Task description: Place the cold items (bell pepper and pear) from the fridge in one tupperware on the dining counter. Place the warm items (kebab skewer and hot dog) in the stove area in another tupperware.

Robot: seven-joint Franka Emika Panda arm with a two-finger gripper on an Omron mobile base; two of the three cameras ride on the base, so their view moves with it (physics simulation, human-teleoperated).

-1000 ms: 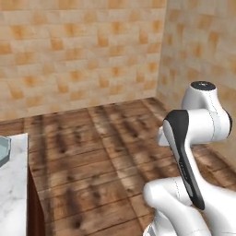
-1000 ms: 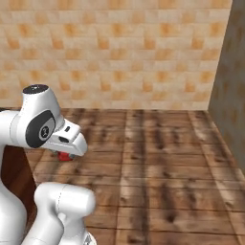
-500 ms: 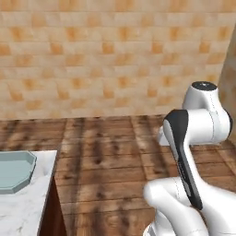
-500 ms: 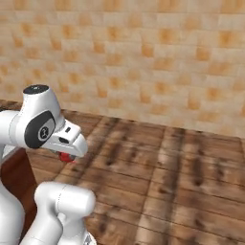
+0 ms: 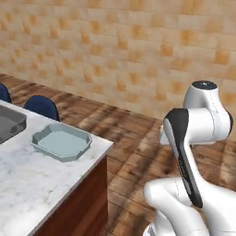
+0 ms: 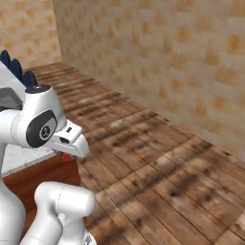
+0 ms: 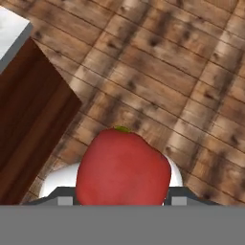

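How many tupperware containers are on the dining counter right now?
2. A light blue tupperware sits near the counter's corner; a grey one is cut off at the left edge. More may lie beyond the frame.

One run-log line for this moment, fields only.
phase: carrying | gripper: shut on pepper | location: over wood floor beside counter | tupperware: empty, on counter | pepper: not yet placed

Bright even rendered light, soft shadows on wood floor (image 5: 133, 138), low resolution, slightly blurry, no glare
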